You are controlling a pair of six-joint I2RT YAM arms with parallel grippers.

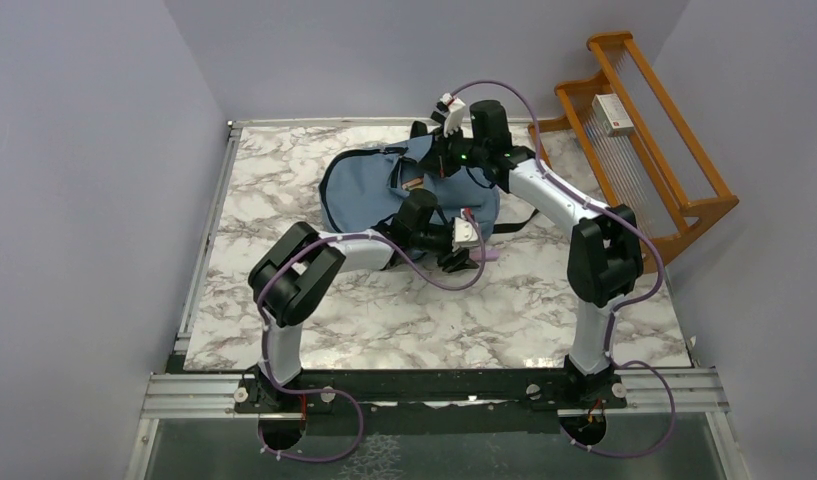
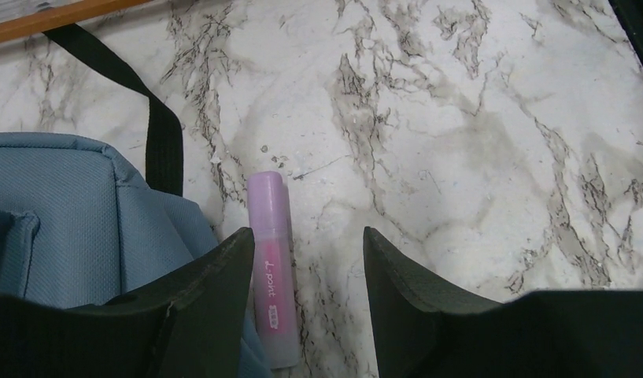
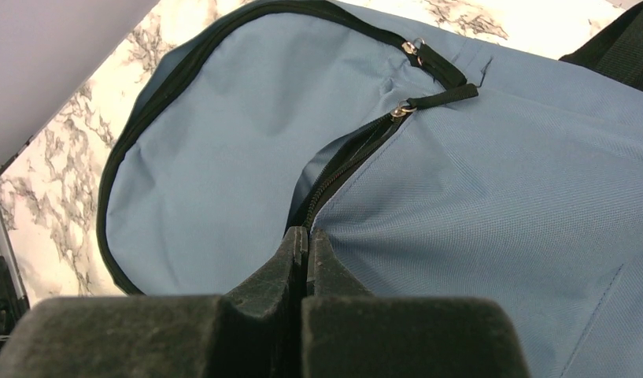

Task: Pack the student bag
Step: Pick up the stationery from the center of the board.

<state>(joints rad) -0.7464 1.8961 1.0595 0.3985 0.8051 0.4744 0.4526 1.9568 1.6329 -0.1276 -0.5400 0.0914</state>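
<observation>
The student bag (image 1: pixel 369 190), slate-blue with dark zippers, lies at the back middle of the marble table (image 1: pixel 404 320). My right gripper (image 3: pixel 306 236) is shut, its tips pinching the bag's fabric (image 3: pixel 475 197) at the edge of the open zipper (image 3: pixel 345 161). A pink highlighter (image 2: pixel 271 276) lies flat on the table against the bag's side (image 2: pixel 66 213). My left gripper (image 2: pixel 306 256) hangs open over it, the pen just inside the left finger (image 2: pixel 216 283) and untouched. From above, the highlighter (image 1: pixel 490 256) shows at the bag's right corner.
A black strap (image 2: pixel 157 118) trails from the bag across the table. A wooden rack (image 1: pixel 674 150) with a small white box (image 1: pixel 614 114) stands at the back right, on the table. Walls close in on the left and the back.
</observation>
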